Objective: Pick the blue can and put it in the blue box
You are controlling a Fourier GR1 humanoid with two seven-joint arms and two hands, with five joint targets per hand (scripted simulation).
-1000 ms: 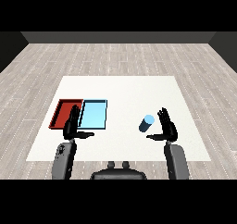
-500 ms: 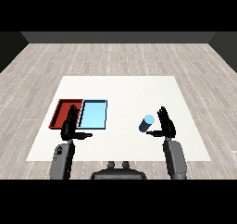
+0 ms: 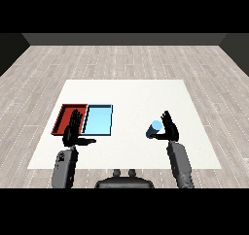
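Fingers: both hands hold theirs straight and spread; neither is curled round anything.
Table (image 3: 126,91): white, square-looking, set on a grey plank floor (image 3: 121,59); it carries both trays and the can.
Writing: no brand, label or lettering can be read on any surface.
Right forearm (image 3: 180,163): grey, rising from the lower right and leaning a little inward.
Left forearm (image 3: 64,166): grey, rising almost straight from the lower left.
Blue tray (image 3: 98,131): light blue with a darker rim, lying flat left of the table's middle, its left side against the red tray.
Red tray (image 3: 62,118): flat, just left of the blue one, partly hidden by the left hand.
Right hand (image 3: 169,130): black, upright, palm turned toward the can, fingertips pointing away from the robot, just beside the can's right side; contact cannot be told.
Left hand (image 3: 74,132): black, upright over the near edge of the red tray, thumb pointing right toward the blue tray.
Blue can (image 3: 154,128): small cylinder, darker blue body with a pale blue end face, on the table's right half, well apart from the blue tray.
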